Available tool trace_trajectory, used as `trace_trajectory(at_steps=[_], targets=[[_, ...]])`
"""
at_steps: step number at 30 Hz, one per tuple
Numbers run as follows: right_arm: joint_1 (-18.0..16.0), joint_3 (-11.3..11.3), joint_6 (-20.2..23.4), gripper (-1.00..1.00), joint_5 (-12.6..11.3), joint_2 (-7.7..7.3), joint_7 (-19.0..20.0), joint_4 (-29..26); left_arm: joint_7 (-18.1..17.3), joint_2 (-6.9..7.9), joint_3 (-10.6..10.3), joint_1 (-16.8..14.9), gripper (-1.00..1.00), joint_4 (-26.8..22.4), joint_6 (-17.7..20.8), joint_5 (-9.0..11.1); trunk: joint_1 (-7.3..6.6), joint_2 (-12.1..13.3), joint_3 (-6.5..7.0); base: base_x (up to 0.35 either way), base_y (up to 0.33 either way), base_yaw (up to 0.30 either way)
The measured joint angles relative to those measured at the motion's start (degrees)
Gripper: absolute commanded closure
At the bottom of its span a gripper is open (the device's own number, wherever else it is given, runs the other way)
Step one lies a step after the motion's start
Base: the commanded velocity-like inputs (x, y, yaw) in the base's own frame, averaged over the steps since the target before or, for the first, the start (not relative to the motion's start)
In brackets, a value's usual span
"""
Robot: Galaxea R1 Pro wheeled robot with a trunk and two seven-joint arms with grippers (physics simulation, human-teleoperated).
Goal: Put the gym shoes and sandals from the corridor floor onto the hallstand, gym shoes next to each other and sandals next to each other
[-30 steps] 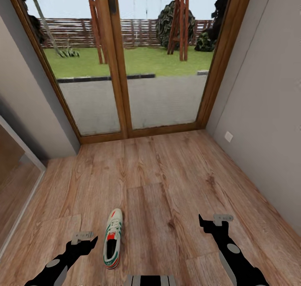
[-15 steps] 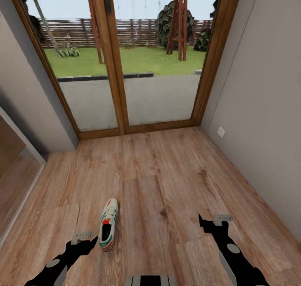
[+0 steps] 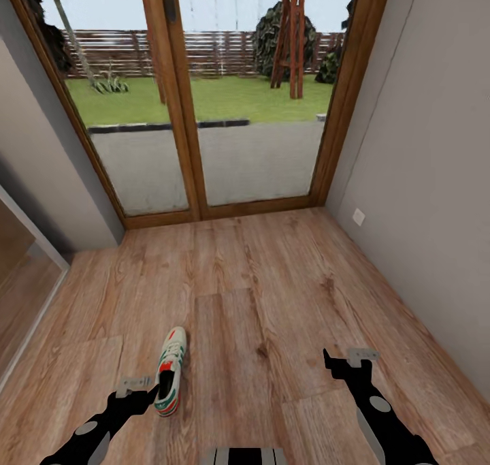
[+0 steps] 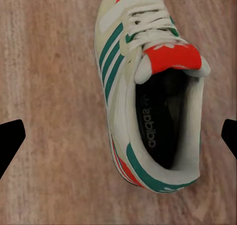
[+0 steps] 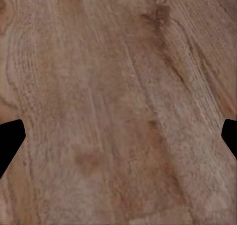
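One gym shoe (image 3: 169, 370), white with green stripes and a red-orange tongue patch, lies on the corridor floor (image 3: 272, 301) with its toe pointing at the glass doors. My left gripper (image 3: 143, 391) hangs open just left of its heel. In the left wrist view the gym shoe (image 4: 153, 86) lies between and below the spread fingertips of the left gripper (image 4: 118, 138), clear of both. My right gripper (image 3: 344, 361) is open over bare planks, and the right wrist view shows the right gripper (image 5: 118, 136) above bare floor (image 5: 118, 62). The sandals and the hallstand are out of view.
Wood-framed glass doors (image 3: 197, 111) close the far end of the corridor. Grey walls run along both sides, with a socket (image 3: 358, 216) low on the right wall. A glass panel (image 3: 24, 281) stands at the left. Open floor lies ahead.
The whole picture has shifted, so the camera has moved. The shoe keeps its place on the planks, and my left gripper now sits right beside its heel. Both grippers stay open.
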Motion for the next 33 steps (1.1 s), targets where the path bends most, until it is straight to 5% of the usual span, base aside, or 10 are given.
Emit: trace_trajectory(at_steps=[28,33], targets=[[0.0,0.0,0.1,-1.00,-0.1,0.02,0.0,0.0,0.1,0.21,0.0,0.0,-1.00,-0.4,-0.1,0.1,0.02,0.0,0.00,0.015,-0.010,-0.099],[0.0,0.0,0.1,-1.00,-0.1,0.06,0.0,0.0,0.3,0.23,0.0,0.1,-1.00,-0.2,-0.1,0.0,0.15,-0.1,-1.17,0.000,0.000,-0.001]])
